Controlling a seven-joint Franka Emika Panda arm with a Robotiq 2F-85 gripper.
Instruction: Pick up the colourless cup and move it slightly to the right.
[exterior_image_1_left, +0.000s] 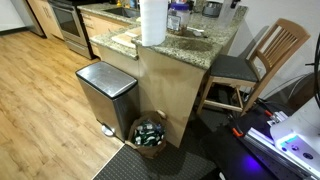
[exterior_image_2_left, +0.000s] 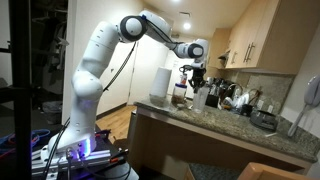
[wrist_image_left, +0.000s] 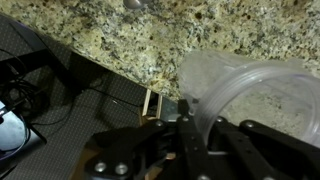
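the white arm (exterior_image_2_left: 95, 60) reaches over the granite counter (exterior_image_2_left: 235, 128), on which the white paper roll (exterior_image_2_left: 161, 84) stands upright. the steel bin (exterior_image_1_left: 105, 92) sits on the floor below the roll, against the counter's side. the gripper (exterior_image_2_left: 197, 88) hangs over a colourless cup, above the stone. in the wrist view the colourless cup (wrist_image_left: 255, 95) is right at the fingers (wrist_image_left: 186, 135), its near wall running in between them; whether they pinch it i cannot tell.
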